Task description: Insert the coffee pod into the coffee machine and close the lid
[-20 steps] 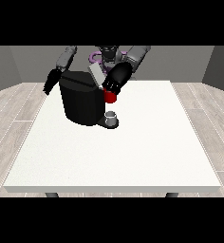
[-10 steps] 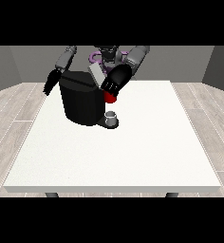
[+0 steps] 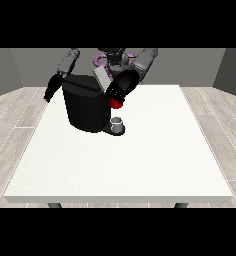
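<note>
mostly white table point(image 3: 120, 160), grey walls point(image 3: 20, 65)

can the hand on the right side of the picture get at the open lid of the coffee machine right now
Probably yes. That robot hand is already at the machine's top, just beside the raised lid of the coffee machine, and nothing visible stands between them.
</note>
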